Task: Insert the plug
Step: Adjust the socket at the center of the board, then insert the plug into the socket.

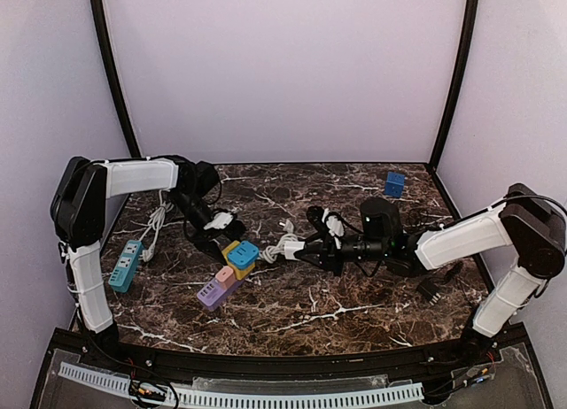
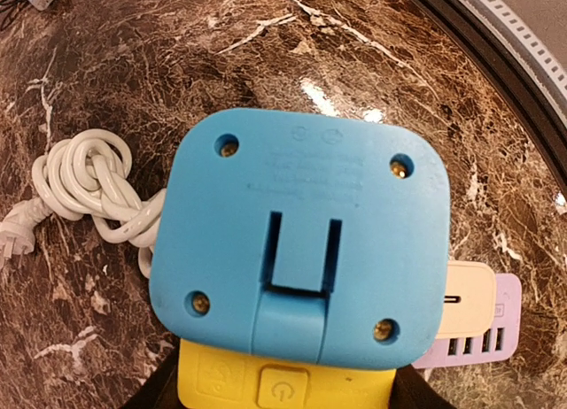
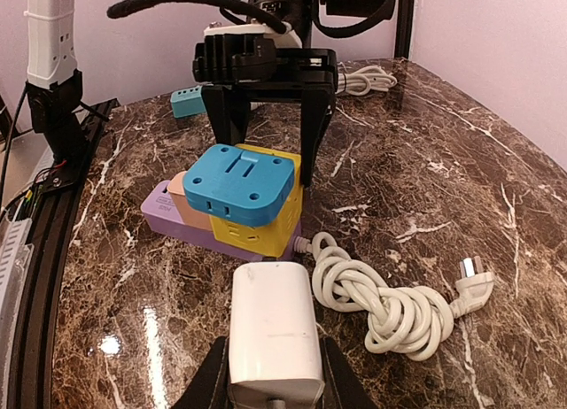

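A yellow socket cube [image 3: 266, 227] with a blue cube [image 3: 237, 186] stacked on it sits on a purple power strip [image 3: 173, 221]. My left gripper [image 3: 270, 165] straddles the stack from above. Its black fingers [image 2: 159, 393] press both sides of the yellow cube [image 2: 279, 387], and the blue cube's screwed back [image 2: 297, 241] fills the left wrist view. My right gripper [image 3: 275, 378] is shut on a white plug block [image 3: 273, 325]. The block's front end is just short of the yellow cube's near face. From above, the plug [image 1: 292, 247] lies right of the stack [image 1: 240, 254].
A coiled white cable [image 3: 390, 303] lies right of the plug in the right wrist view, its loose end [image 3: 469, 281] on the marble. A pink adapter [image 3: 182, 192] sits on the purple strip [image 1: 213, 294]. A teal strip [image 1: 125, 265], a blue cube [image 1: 394, 183] and a black adapter [image 1: 431, 289] lie around.
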